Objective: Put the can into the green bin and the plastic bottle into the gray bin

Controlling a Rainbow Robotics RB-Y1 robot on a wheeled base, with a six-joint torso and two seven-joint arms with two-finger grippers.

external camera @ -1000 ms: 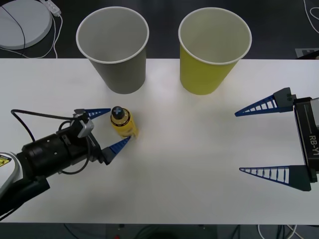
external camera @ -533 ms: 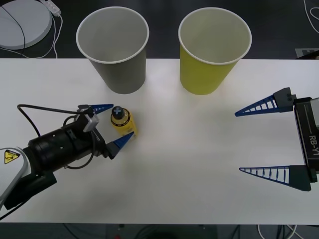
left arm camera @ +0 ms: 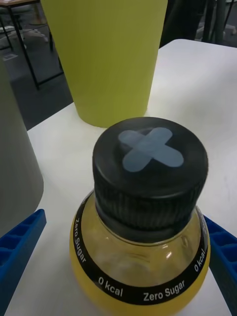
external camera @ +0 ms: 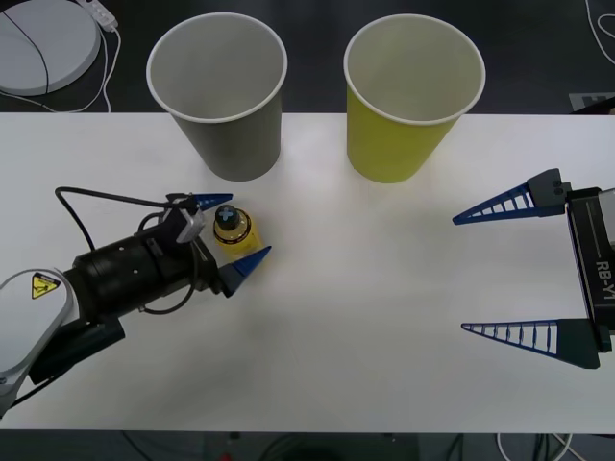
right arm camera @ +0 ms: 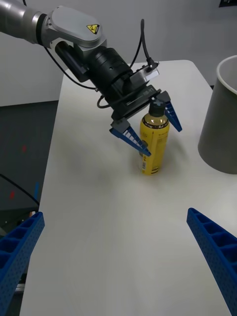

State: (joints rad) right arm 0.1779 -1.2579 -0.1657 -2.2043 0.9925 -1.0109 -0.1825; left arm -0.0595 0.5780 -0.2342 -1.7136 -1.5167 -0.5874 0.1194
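Straddling the plastic bottle (external camera: 233, 227), my left tool (external camera: 231, 231) stands open, one finger either side, gripping nothing. It stands upright on the surface (external camera: 365, 317) near the gray bin (external camera: 219, 91); my right tool (external camera: 490, 270) waits wide open, well apart

Robotics lab or test room, by the look. Plain white bench (external camera: 384, 317) on dark floor; loose white cables and a round white disc (external camera: 43, 43) on the floor beyond the bench's far left corner. Bare grey wall (right arm camera: 148, 29) behind the bench. Black-legged table (left arm camera: 19, 34) and dark floor past the bench's edge.
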